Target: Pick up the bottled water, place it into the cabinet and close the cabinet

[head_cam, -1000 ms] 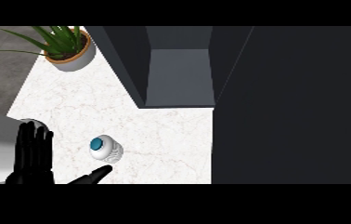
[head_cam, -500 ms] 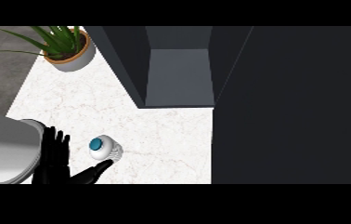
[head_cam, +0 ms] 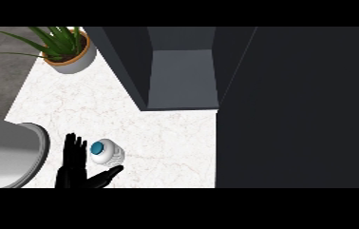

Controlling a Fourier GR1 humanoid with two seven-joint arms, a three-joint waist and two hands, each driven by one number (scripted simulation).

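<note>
Fingers straight and thumb spread, the left hand (head_cam: 73, 168) stands open at the counter's (head_cam: 161, 133) near edge, holding nothing, just left of the upright bottled water (head_cam: 107, 152), with the open cabinet (head_cam: 181, 76) at the far edge.

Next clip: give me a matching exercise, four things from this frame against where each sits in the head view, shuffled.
Things:
1. potted plant
2. bottled water
3. left hand
4. cabinet

Places:
A. top middle, its inside open to view
B. bottom left, fingers straight beside the bottle
C. top left corner of the counter
D. lower left, blue cap up

Pairs: 1-C, 2-D, 3-B, 4-A
</note>
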